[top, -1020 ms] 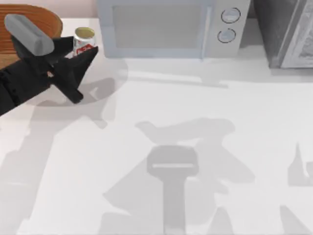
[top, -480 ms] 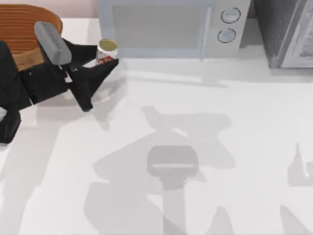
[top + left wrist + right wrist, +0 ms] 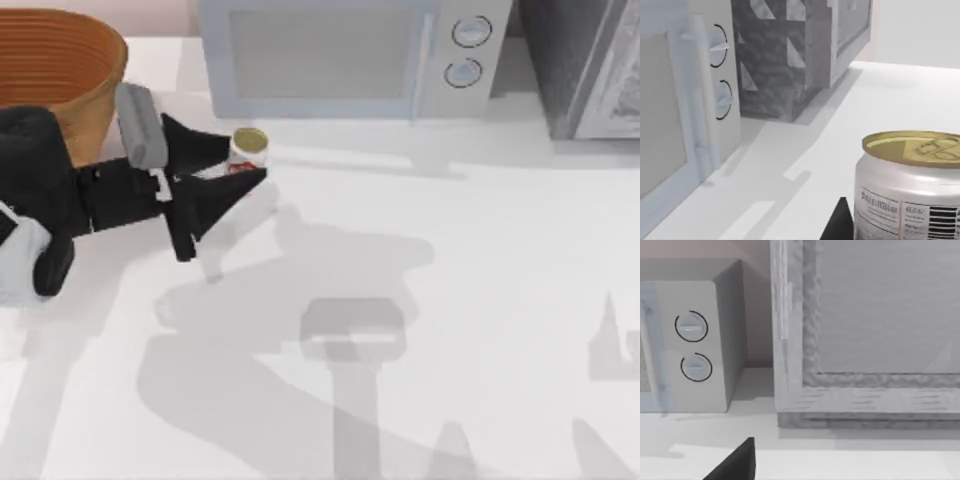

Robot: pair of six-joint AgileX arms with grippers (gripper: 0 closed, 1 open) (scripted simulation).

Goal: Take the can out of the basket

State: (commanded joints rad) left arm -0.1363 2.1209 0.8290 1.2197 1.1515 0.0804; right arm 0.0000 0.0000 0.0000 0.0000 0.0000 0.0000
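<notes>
While the left gripper [image 3: 238,166] squeezes the can [image 3: 247,150] over the table [image 3: 450,250], beside the basket [image 3: 60,70], it probably could slip if the jaws loosen.

The microwave [image 3: 345,55] and basket [image 3: 60,70] crowd the back, while the table [image 3: 450,260] ahead seems open.

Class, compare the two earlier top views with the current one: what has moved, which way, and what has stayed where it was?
The left gripper, shut on the can, has carried it toward the table's right, farther from the basket and along the front of the microwave. The arm followed, uncovering more of the basket. The grip did not change. The basket, the microwave and the grey cabinet stayed put.
</notes>
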